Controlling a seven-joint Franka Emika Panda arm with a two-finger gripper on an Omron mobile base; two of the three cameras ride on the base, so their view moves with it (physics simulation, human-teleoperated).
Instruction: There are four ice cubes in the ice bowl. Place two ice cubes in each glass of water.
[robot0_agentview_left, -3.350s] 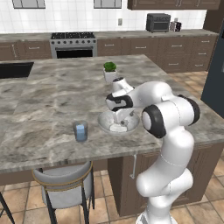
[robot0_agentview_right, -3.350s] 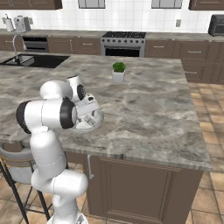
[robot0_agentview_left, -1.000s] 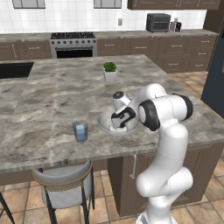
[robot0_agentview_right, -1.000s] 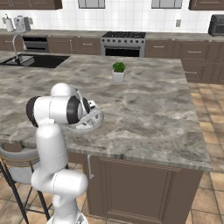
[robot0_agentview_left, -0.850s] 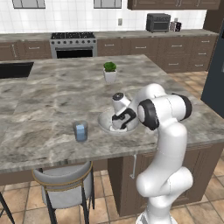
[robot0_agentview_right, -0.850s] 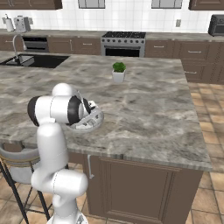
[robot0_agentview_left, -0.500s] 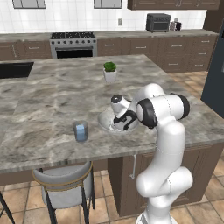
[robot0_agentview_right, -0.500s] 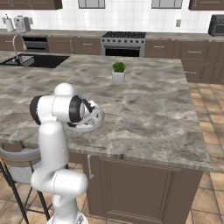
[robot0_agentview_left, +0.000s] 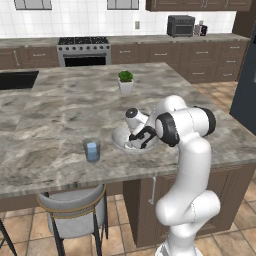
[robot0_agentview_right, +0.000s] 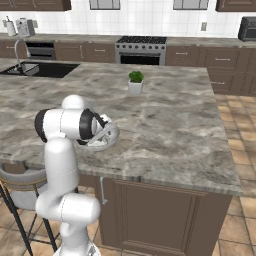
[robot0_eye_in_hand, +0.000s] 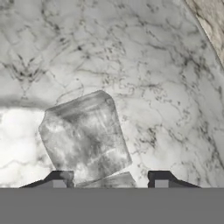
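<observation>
While hand sits down in the bowl: status below.
step: picking an ice cube out of the ice bowl (robot0_agentview_left: 119, 137); looks like the grab phase, no lift yet.
gripper (robot0_eye_in_hand: 110, 183): low inside the bowl; one ice cube (robot0_eye_in_hand: 85, 135) sits just ahead of the tips, a second sliver between them.
fingers (robot0_eye_in_hand: 59, 179): part-way apart either side of the ice; can't tell if they're pinching it yet.
glass of water (robot0_agentview_left: 91, 149): on the counter (robot0_agentview_left: 60, 110) beside the bowl, bluish fill.
plant pot (robot0_agentview_left: 125, 83): well behind the bowl, ignore.
next: confirm grip, lift straight up clear of the rim, carry over the glass, release above its mouth.
risk: slick cube may slip out on the lift.
</observation>
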